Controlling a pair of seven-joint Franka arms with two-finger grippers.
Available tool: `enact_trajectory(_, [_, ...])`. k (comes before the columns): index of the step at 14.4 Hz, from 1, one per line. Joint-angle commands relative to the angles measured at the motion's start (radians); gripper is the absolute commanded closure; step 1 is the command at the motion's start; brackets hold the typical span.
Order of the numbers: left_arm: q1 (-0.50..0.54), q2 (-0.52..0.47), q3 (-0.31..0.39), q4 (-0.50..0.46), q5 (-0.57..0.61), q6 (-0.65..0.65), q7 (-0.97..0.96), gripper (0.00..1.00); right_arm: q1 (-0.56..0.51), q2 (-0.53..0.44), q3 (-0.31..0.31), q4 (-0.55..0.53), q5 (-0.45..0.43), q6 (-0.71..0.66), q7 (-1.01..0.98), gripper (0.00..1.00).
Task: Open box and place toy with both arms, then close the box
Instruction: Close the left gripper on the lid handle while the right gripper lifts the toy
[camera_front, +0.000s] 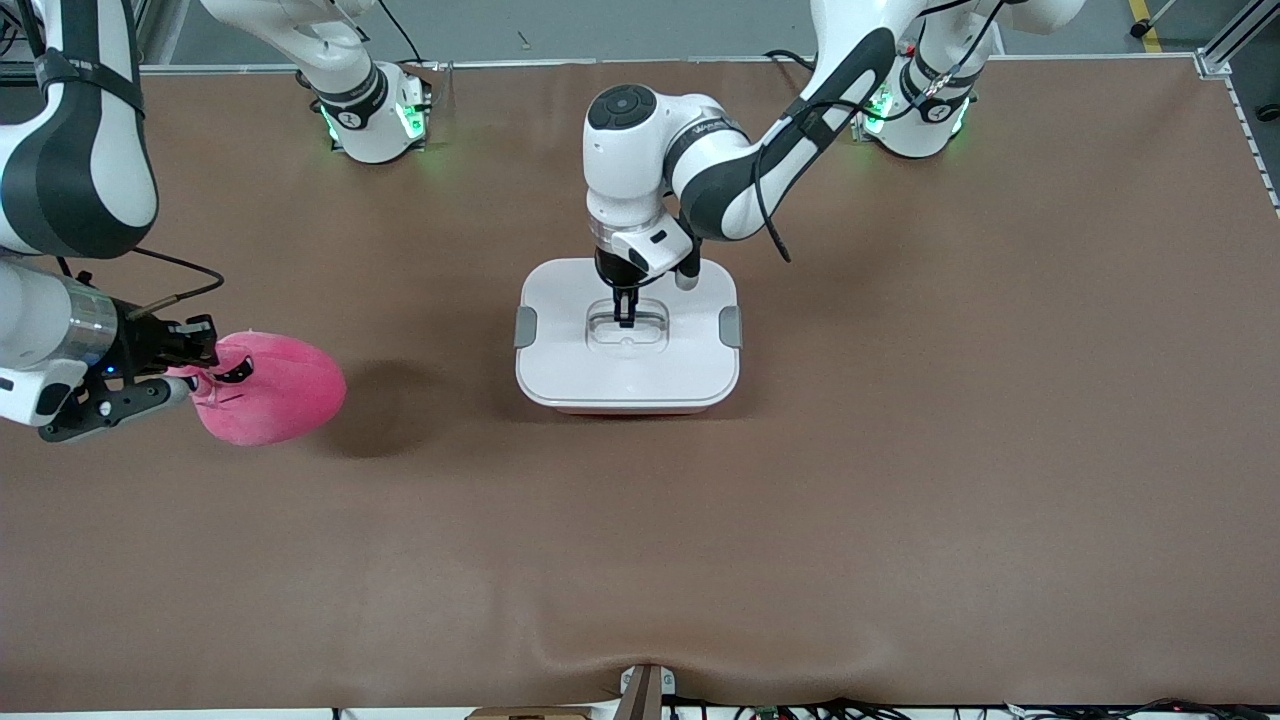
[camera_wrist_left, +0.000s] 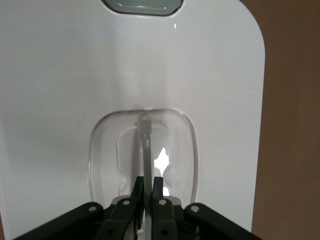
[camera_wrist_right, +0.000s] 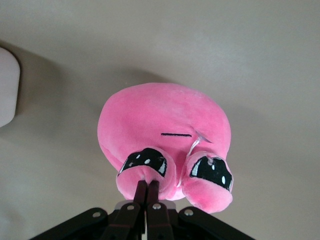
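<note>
The box (camera_front: 627, 370) stands mid-table with its white lid (camera_wrist_left: 75, 75) on; a strip of salmon-pink tub shows below the lid. My left gripper (camera_front: 625, 318) points straight down into the lid's recessed centre, shut on the thin clear handle (camera_wrist_left: 146, 145), which runs up between the two fingers. The pink toy (camera_front: 275, 390) hangs above the table toward the right arm's end, casting a shadow beside it. My right gripper (camera_wrist_right: 152, 186) is shut on a pinch of plush by one of the toy's dark eye marks (camera_wrist_right: 144, 161).
Grey clips (camera_front: 525, 327) sit on both short sides of the lid. The brown table mat (camera_front: 900, 450) spreads wide around the box. A wrinkle in the mat and a small bracket (camera_front: 645, 690) lie at the edge nearest the front camera.
</note>
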Motion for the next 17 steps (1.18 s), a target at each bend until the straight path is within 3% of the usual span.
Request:
enact_trajectory(1, [-0.008, 0.012, 0.001, 0.016, 0.047, 0.008, -0.105, 0.9, -0.002, -0.01, 0.01, 0.013, 0.025, -0.057, -0.036, 1.0])
enact_trajectory(8, [-0.007, 0.01, 0.001, 0.016, 0.042, 0.008, -0.116, 1.0, 0.032, -0.011, 0.051, 0.047, 0.037, -0.058, -0.11, 1.0])
enact_trajectory(17, [-0.015, 0.006, 0.001, 0.016, 0.042, 0.007, -0.106, 1.0, 0.05, -0.009, 0.053, 0.076, 0.037, -0.057, -0.185, 1.0])
